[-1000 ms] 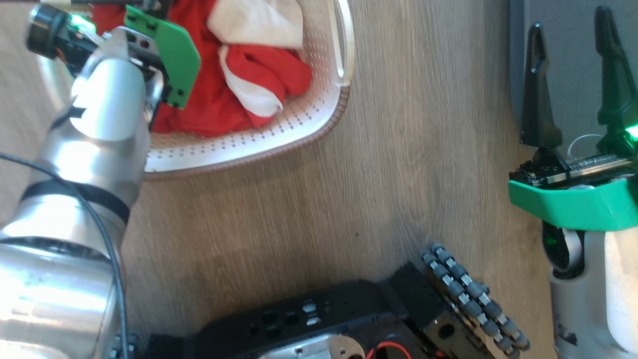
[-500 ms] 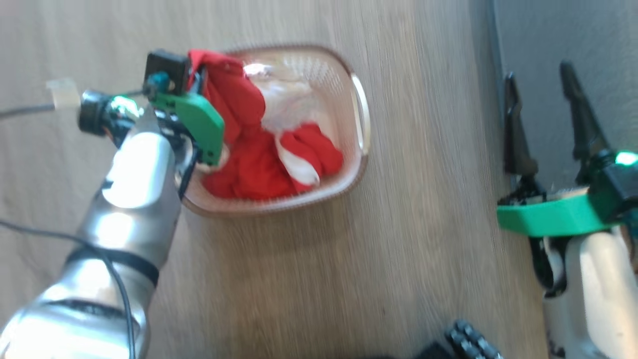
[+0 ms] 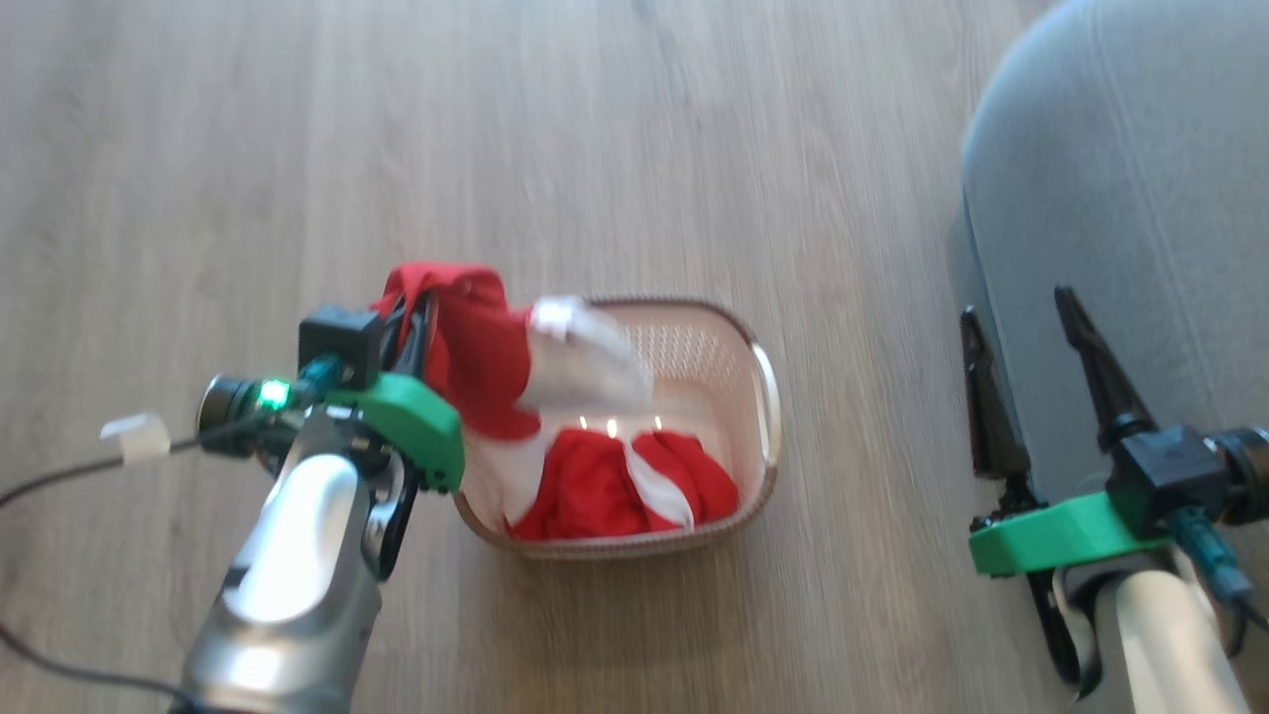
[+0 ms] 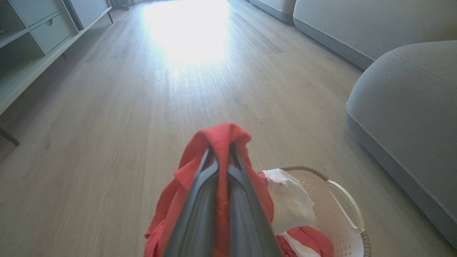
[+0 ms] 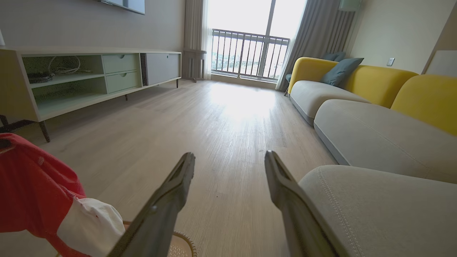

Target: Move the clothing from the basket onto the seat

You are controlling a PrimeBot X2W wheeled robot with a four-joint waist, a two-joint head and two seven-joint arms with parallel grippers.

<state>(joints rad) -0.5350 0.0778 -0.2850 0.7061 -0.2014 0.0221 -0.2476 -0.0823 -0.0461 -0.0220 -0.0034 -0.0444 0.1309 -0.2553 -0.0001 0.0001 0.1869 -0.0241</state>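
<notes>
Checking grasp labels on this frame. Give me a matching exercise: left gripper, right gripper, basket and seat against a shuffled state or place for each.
Things:
1. left gripper
2. right gripper
3. basket
4. seat

States or places:
A. open, holding nothing
B. grey, at the head view's right
C. shut on the clothing, held above the rim
D. on the floor, more clothing inside

Pairs: 1-C, 2-A, 3-D, 4-B
</notes>
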